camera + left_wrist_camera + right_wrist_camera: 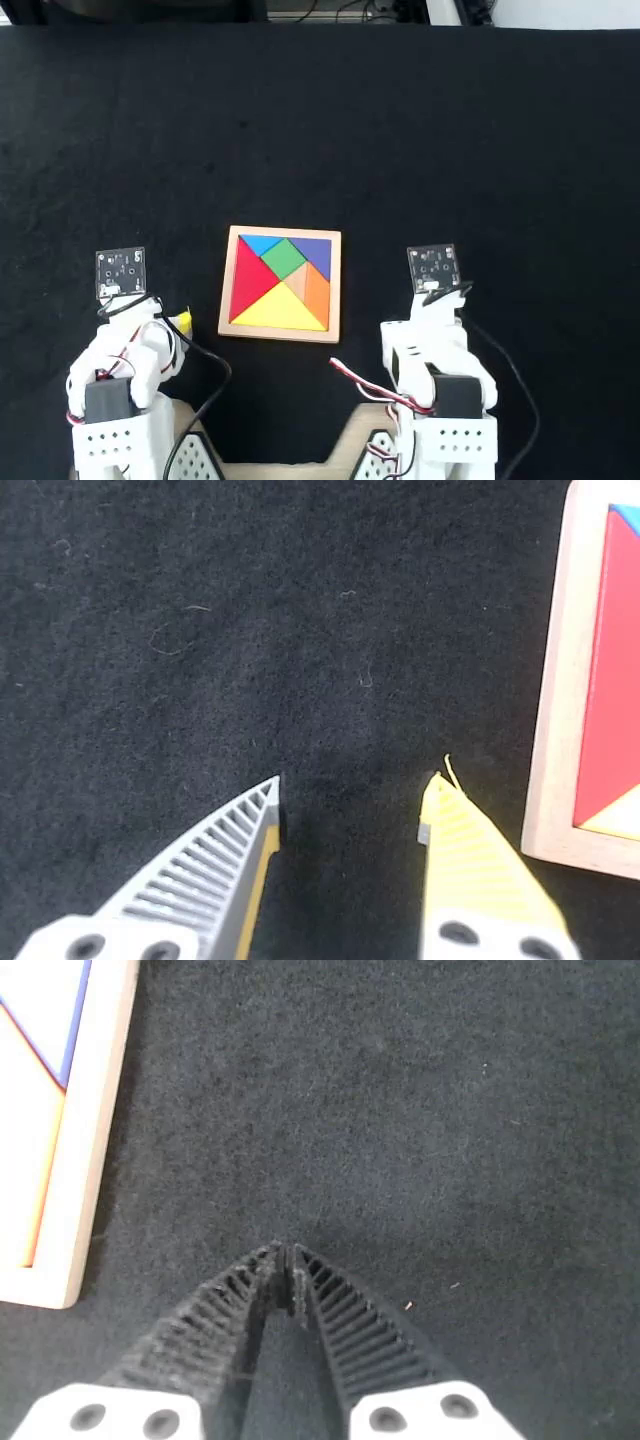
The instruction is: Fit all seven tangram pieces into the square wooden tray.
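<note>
Already the seven tangram pieces [283,285] sit inside the wooden tray [227,300], which lies between the arms: just right of the left gripper [355,780], jaws wide and empty, and left of the right gripper [285,1255], jaws closed on nothing.

Wooden tray [548,730], left wrist view: runs off the frame's edge; parts of the rim are seen, with the bottom-left corner.
Pieces there: red piece [610,680] cut off; blue sliver [628,518] and yellow sliver [612,825] barely enter.
Tray, right wrist view: cut off too; the piece strips [35,1140] inside are too slim to identify, perhaps two pieces.
Left gripper [350,800]: finger bases cropped.
Right gripper [285,1260]: likewise.
Arm bases [115,440], high view: cut by the bottom edge.
</note>
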